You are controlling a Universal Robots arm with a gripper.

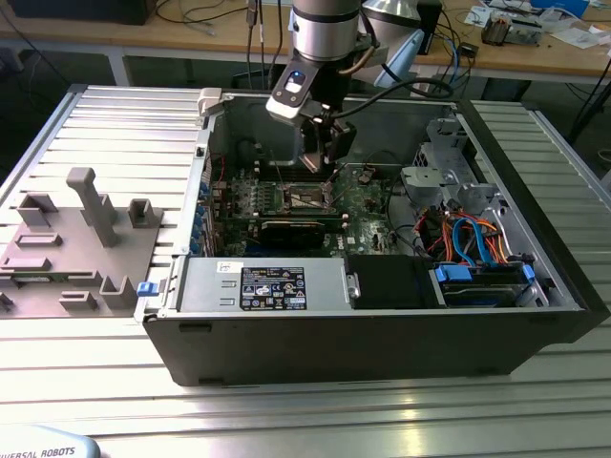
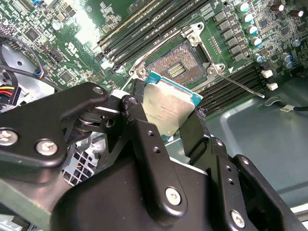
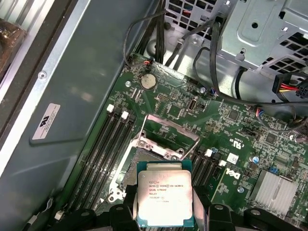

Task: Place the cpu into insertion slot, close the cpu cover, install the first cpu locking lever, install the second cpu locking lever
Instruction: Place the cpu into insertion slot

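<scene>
— What does the gripper (image 2: pixel 168 124) have in it?

— Its two black fingers (image 2: pixel 139 120) are closed on the cpu (image 2: pixel 171 106) and press it from two opposite edges. The silver top of the chip faces the cameras in both wrist views.

— Where is the cpu compared to the insertion slot (image 2: pixel 175 65)?

— It is in the air, tilted, just beside and above the slot. The gold contacts of the slot are bare. I cannot tell if one edge of the chip touches the rim.

— And the cpu cover (image 3: pixel 169 120)?

— It stands open, lifted up from the socket, in the first wrist view. A thin locking lever (image 2: pixel 238 84) sticks out from one corner of the socket, over the memory slots (image 2: pixel 144 24).

— How does it look from outside?

— In the exterior view the gripper (image 1: pixel 325 157) hangs inside the open computer case (image 1: pixel 382 343), at 12 o'clock of it, and the socket (image 1: pixel 307 197) is at 6 o'clock from the gripper. The power supply (image 1: pixel 272 286) is at 8 o'clock of the case. A grey fixture (image 1: pixel 76 243) lies on the bench (image 1: pixel 286 410) at 9 o'clock.
</scene>
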